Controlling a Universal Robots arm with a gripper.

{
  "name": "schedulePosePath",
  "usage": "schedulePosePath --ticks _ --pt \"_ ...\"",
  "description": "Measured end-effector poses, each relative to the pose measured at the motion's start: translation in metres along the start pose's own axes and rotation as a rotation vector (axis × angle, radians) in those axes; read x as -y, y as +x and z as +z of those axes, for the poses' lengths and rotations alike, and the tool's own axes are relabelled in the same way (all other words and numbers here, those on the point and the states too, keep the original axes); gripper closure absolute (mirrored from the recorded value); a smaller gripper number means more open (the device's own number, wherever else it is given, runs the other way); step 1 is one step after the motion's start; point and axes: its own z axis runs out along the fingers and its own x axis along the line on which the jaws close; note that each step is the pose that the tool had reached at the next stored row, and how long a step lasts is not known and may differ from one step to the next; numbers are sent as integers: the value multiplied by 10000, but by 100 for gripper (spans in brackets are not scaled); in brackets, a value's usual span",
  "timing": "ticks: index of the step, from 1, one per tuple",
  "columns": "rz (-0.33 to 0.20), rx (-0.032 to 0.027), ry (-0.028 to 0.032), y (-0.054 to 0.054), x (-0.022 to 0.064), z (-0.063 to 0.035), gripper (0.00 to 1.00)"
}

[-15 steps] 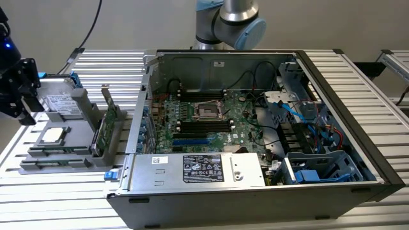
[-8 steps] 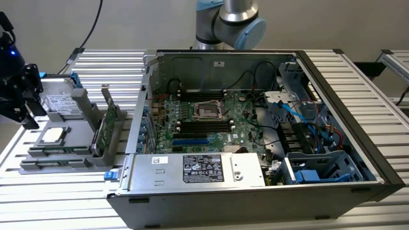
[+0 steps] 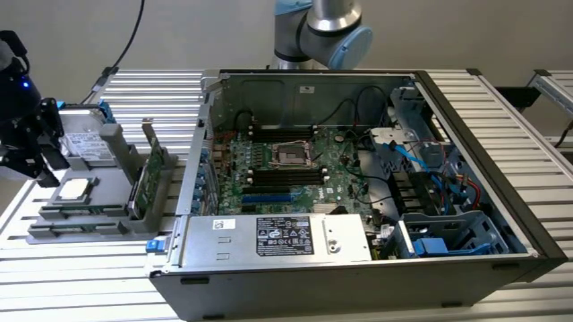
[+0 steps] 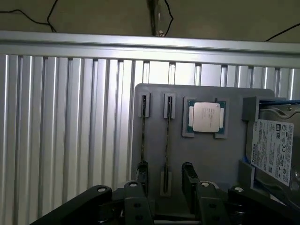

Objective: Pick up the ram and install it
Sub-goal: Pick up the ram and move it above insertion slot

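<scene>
**Two sticks close together under one wide tool**

The tool (image 4: pixel 165 180) is seen with its fingers spread wide and nothing held. It hangs over the grey holder (image 4: pixel 220 159) set on the counter (image 3: pixel 90 288). The ram (image 4: pixel 167 136) is stood on edge in a slot near the holder's edge farthest from the hard drive (image 4: pixel 276 150), in line with the gap between the fingers.

A second stick (image 4: pixel 144 136) is stood just beside it, in line with one finger (image 4: pixel 142 171). On a straight descent it could be struck, or pinched together with the ram. With a skewed grip, the ram could be jammed in its slot.

The processor (image 4: pixel 206 117) is laid between the sticks and the drive. An upright green card (image 3: pixel 154 171) is stood between the holder's sticks and the open computer case (image 3: pixel 296 94). Inside the case, loose cables (image 3: pixel 407 151) are draped near the motherboard (image 3: pixel 286 168).
</scene>
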Motion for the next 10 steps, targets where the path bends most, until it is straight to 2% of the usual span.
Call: schedulePosePath --ticks 10 --pt "-134 -5 6 -2 4 183 58"
